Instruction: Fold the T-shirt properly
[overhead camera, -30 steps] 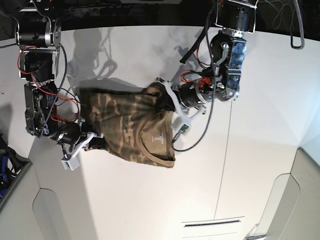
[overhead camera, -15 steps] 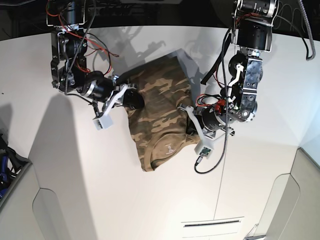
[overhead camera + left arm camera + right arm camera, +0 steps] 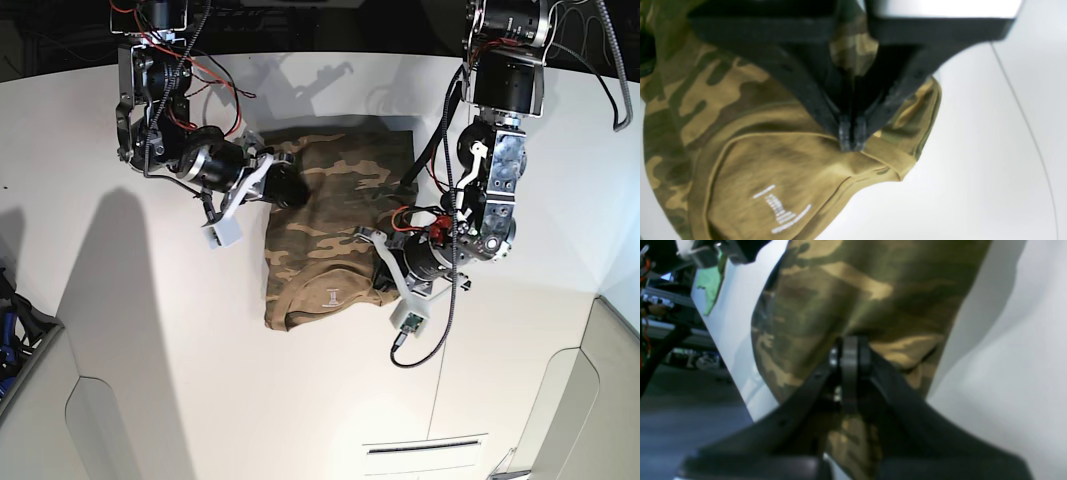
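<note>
One broad, pale desk (image 3: pixel 300 410) fills most of my base view, and on its middle lies the camouflage T-shirt (image 3: pixel 330 215), between my two arms, its collar end towards the bottom of that view. Over the last second the bundle has travelled from the view's left towards its centre and swung round; half a second ago its far edge still slanted, and now that edge runs nearly level. I take this as squaring up a compact, mostly folded shirt rather than making a fresh fold. My left arm (image 3: pixel 490 185) has come down the view since a second ago and reaches the collar-side corner; my right arm (image 3: pixel 160 110) has swung inward to the opposite long side. The left jaws are closed, tips together against the cloth beside the collar (image 3: pixel 701 186), with fabric pinched between them. The right jaws are closed too, tips at a crease near the edge; I can't tell whether a bit of cloth is caught between them. The collar end remains uneven, one corner poking out past the small white neck print (image 3: pixel 781 211), so I'd let go gently, then tidy that edge; dragging could undo the alignment.
</note>
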`<state>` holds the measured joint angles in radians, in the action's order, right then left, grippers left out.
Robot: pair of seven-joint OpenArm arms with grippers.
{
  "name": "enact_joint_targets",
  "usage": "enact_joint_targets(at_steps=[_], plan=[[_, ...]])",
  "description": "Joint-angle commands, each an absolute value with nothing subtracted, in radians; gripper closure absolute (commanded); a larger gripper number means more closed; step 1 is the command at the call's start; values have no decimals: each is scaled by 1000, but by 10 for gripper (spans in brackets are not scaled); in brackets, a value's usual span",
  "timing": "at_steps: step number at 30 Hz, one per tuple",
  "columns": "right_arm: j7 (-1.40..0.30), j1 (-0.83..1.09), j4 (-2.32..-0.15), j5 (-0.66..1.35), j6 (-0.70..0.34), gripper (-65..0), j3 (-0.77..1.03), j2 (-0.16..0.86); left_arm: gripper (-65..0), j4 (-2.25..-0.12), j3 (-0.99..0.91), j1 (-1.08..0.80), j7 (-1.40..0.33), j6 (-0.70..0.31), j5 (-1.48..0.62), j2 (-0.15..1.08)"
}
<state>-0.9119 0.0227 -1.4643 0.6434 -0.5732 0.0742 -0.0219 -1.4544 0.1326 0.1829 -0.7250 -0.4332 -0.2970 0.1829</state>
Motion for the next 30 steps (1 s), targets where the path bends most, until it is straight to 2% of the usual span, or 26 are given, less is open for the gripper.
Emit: enact_joint_targets(at_steps=[1,7,12,18,21,23,30], plan=[[-904,9,-1501,656,-583,0,82,-14,-4,-1481,120,207,-708,-430,-319,187],[-1019,23,-1657,636,-583,0,154,21,-4,-1550,30,182,-783,-458,-415,187],[-1055,84,-1763,637,-580,0,206,104,-4,-1673,-32,55,-794,-483,-461,242],[-1062,188,-1818,728,-580,0,242,252,-4,-1887,-136,-162,-821,-483,-472,292],[-1132,234,-1830,832,-580,0,243,329,-4,-1997,-218,-302,-825,-483,-501,291],[-1181,259,-1831,881,-580,0,243,363,-4,-2054,-270,-395,-825,-483,-506,291],[-1186,379,-1831,898,-580,0,243,457,-5,-2171,-389,-677,-829,-484,-532,287]])
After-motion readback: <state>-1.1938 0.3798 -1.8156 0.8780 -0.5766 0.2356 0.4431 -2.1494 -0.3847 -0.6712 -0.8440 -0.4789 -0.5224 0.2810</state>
